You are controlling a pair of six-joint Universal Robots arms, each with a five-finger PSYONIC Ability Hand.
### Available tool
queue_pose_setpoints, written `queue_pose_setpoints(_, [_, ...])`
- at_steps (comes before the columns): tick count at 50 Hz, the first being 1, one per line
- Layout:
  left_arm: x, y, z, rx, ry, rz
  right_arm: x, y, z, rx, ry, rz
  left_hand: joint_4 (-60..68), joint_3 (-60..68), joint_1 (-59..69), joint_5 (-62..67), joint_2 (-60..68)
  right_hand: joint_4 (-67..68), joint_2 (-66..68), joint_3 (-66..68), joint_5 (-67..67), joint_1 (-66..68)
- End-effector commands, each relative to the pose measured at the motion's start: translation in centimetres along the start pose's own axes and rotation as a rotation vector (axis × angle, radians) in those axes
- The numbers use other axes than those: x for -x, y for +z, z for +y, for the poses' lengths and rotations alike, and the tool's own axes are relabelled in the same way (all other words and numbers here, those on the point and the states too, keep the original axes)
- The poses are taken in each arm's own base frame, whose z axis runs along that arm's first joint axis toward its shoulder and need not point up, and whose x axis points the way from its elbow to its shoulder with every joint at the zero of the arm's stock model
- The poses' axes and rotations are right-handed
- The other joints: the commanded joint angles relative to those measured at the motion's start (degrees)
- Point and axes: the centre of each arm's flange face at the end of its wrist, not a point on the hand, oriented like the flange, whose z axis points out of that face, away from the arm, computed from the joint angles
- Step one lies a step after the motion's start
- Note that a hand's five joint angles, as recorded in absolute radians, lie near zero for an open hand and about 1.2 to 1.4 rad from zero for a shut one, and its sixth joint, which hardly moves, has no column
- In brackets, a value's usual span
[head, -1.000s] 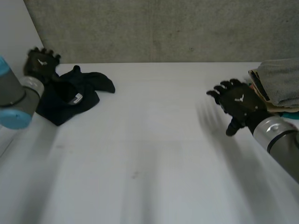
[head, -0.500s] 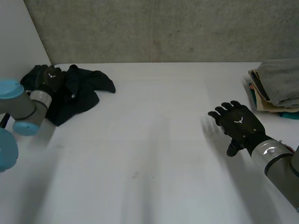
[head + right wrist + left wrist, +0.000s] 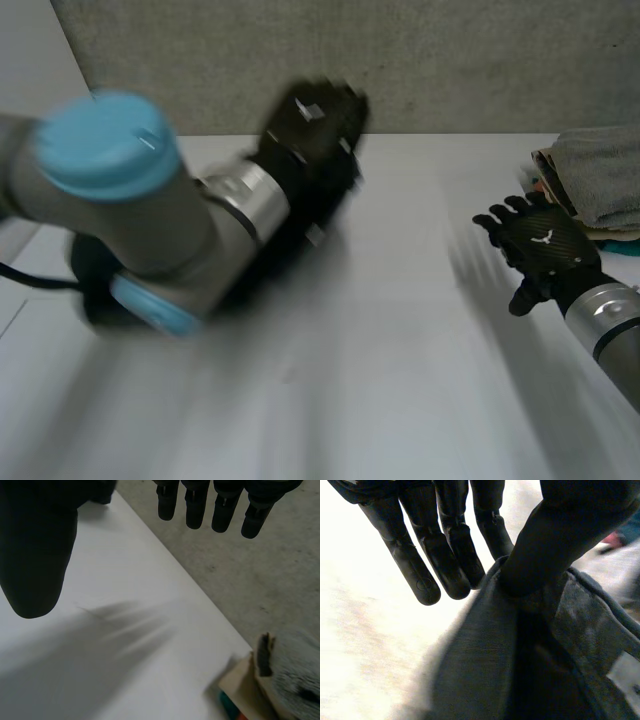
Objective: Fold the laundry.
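Tabletop [image 3: 400, 420]: white, flat, nearest the camera in the head view.

Left arm [image 3: 130, 200]: crosses the near left of the table, its light-blue cap uppermost, and reaches toward the table's middle.

Right hand [image 3: 540, 250]: over the right side of the table, back of the hand up. In the right wrist view its fingers [image 3: 195, 510] are straight and spread, the thumb [image 3: 35, 555] stands well apart from them, and nothing lies in the hand.

Left hand [image 3: 310, 125]: raised at the end of the left arm, near the far middle of the table. In the left wrist view its fingers run straight beside the edge of a dark garment [image 3: 495, 670]. Its thumb presses into the cloth, which bunches round the thumb tip, so the hand has a hold on the garment. A white label [image 3: 625, 672] shows on the cloth away from the fingertips.

Stack [image 3: 560, 180] of folded cloths: at the far right edge of the table, just beyond the right hand and apart from it. A grey towel [image 3: 605, 165] lies on top; beige and teal layers show at the stack's side beneath it.

Wall [image 3: 450, 60]: grey concrete, behind the table's far edge.
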Motion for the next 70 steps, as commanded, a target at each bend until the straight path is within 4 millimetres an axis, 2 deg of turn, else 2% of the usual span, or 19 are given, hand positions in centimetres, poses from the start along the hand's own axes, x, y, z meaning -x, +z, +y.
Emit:
queue_pose_setpoints(1, [-5.3, -1.5, 5.7, 0.180, -0.034, 0.139, -1.7, 0.2, 0.3, 0.008, 0.004, 0.052, -42.7, -42.2, -39.0, -41.5, -42.4, -2.0, -2.0, -1.9, -2.7, -3.0])
queue_pose_setpoints(3, [-6.6, -2.3, 6.0, 0.199, -0.042, 0.183, -2.0, 0.2, 0.4, 0.010, 0.005, 0.058, -58.8, -58.4, -55.1, -57.7, -58.5, -2.0, -2.0, -1.9, -2.7, -3.0])
queue_pose_setpoints(5, [-7.3, -2.7, 5.8, 0.188, -0.045, 0.218, -2.0, 0.2, 0.3, 0.008, 0.004, 0.057, -58.8, -58.4, -55.1, -57.7, -58.5, -2.0, -2.0, -1.9, -2.7, -3.0])
queue_pose_setpoints(8, [-6.2, -2.1, 4.2, 0.122, -0.031, 0.180, -1.9, 0.2, 0.4, 0.012, 0.007, 0.058, -58.8, -58.4, -55.1, -57.7, -58.5, -2.0, -2.0, -1.9, -2.7, -3.0])
queue_pose_setpoints(15, [3.9, -1.7, 1.9, 0.084, 0.022, -0.119, -1.6, 0.0, 0.5, 0.026, 0.026, 0.047, -57.8, -57.3, -54.1, -56.6, -57.5, -2.0, -2.0, -1.9, -2.7, -3.0])
queue_pose_setpoints(18, [6.5, -2.3, 1.6, 0.102, 0.028, -0.179, -1.2, -0.2, 0.0, 0.027, 0.061, 0.031, -57.0, -56.5, -53.2, -55.8, -56.6, -2.0, -2.0, -1.9, -2.7, -3.0])
queue_pose_setpoints(23, [13.5, -4.6, 3.6, 0.202, 0.092, -0.341, 1.1, -1.0, -2.0, 0.028, 0.134, -0.070, -56.6, -56.1, -52.9, -55.4, -56.3, -2.0, -2.0, -1.9, -2.7, -3.0])
queue_pose_setpoints(26, [15.7, -5.3, 4.7, 0.250, 0.167, -0.379, 2.4, -1.1, -3.1, 0.028, 0.171, -0.128, -56.4, -56.0, -52.7, -55.3, -56.1, -2.0, -2.0, -1.9, -2.7, -3.0])
queue_pose_setpoints(32, [21.3, -6.9, 10.2, 0.419, 0.381, -0.376, 5.3, -0.5, -3.7, 0.019, 0.173, -0.217, -55.9, -55.5, -52.2, -54.8, -55.6, -2.0, -2.0, -1.9, -2.7, -3.0])
queue_pose_setpoints(35, [23.3, -7.4, 12.8, 0.469, 0.450, -0.339, 7.6, 0.4, -3.8, 0.032, 0.155, -0.253, -55.8, -55.3, -52.1, -54.6, -55.4, 6.3, 6.3, 6.4, 5.6, 5.3])
queue_pose_setpoints(42, [24.4, -6.9, 17.5, 0.516, 0.450, -0.263, 9.9, 2.4, -2.3, 0.092, 0.117, -0.220, -53.6, -53.1, -49.9, -52.4, -53.3, 14.1, 14.0, 14.1, 13.4, 13.1])
queue_pose_setpoints(49, [24.4, -6.9, 19.1, 0.570, 0.397, -0.232, 11.5, 3.8, -1.0, 0.075, 0.057, -0.224, -43.2, -42.7, -39.5, -42.0, -42.8, 20.4, 20.4, 20.5, 19.8, 19.4])
queue_pose_setpoints(52, [23.6, -7.2, 19.9, 0.607, 0.360, -0.205, 12.0, 4.2, -0.6, 0.068, 0.028, -0.226, -21.4, -20.9, -17.7, -20.2, -21.0, 34.2, 34.2, 34.3, 33.5, 33.2])
queue_pose_setpoints(53, [23.3, -7.3, 19.9, 0.613, 0.353, -0.195, 12.1, 4.4, -0.4, 0.063, 0.014, -0.223, -12.5, -12.0, -8.8, -11.3, -12.1, 48.4, 48.4, 48.5, 47.7, 47.4])
queue_pose_setpoints(54, [22.8, -7.2, 19.9, 0.622, 0.341, -0.179, 12.1, 4.6, -0.3, 0.064, 0.007, -0.221, 8.9, 9.4, 12.6, 10.1, 9.3, 56.7, 56.7, 56.8, 56.0, 55.7])
queue_pose_setpoints(55, [22.5, -7.2, 19.8, 0.626, 0.339, -0.175, 12.0, 4.7, -0.3, 0.061, 0.001, -0.215, 11.1, 11.6, 14.8, 12.3, 11.5, 66.8, 66.8, 66.9, 66.1, 65.8])
queue_pose_setpoints(57, [22.1, -7.1, 19.5, 0.626, 0.333, -0.172, 11.5, 5.2, -0.3, 0.067, -0.008, -0.175, 11.2, 11.6, 14.9, 12.3, 11.5, 68.0, 68.0, 68.1, 67.3, 67.0])
queue_pose_setpoints(65, [21.3, -7.5, 12.7, 0.549, 0.309, -0.241, 8.4, 7.0, -2.6, 0.012, -0.027, -0.015, 11.2, 11.6, 14.9, 12.3, 11.5, 68.0, 68.0, 68.1, 67.3, 67.0])
queue_pose_setpoints(70, [16.9, -8.5, 8.6, 0.500, 0.202, -0.213, 4.6, 9.6, -3.7, -0.042, -0.037, 0.088, 11.2, 11.6, 14.9, 12.3, 11.5, 68.0, 68.0, 68.1, 67.3, 67.0])
